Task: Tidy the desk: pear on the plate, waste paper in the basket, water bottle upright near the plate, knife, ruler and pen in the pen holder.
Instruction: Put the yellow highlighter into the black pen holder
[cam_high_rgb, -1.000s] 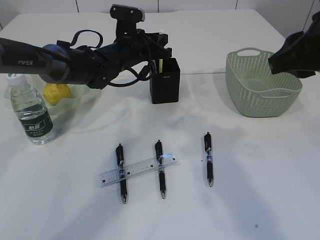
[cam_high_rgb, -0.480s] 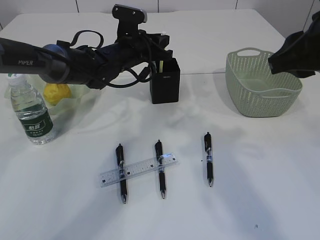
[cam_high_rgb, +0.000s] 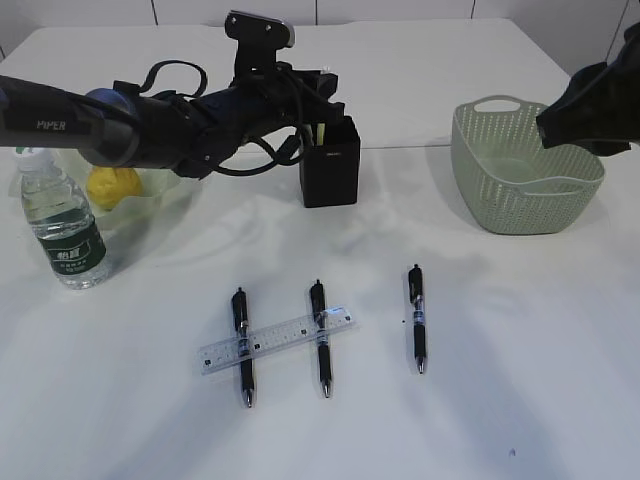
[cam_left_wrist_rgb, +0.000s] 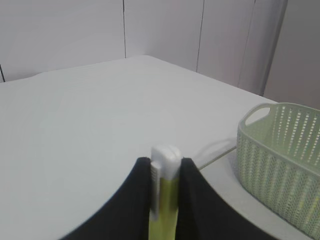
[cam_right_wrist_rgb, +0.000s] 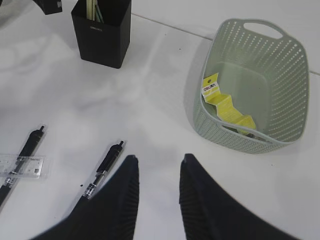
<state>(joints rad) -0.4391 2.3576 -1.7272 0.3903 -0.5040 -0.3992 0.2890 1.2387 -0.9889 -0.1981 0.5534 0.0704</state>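
My left end effector pinches the slim yellow-green and white plastic knife over the black square pen holder. It's light, stiff and slick; I grip it near its upper end.

You've got the clear ruler lying flat across two pens, well in front of the black pen holder.

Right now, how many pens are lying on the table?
3, side by side: left pen and middle pen both under the ruler, right pen alone. The pen holder may hide more.
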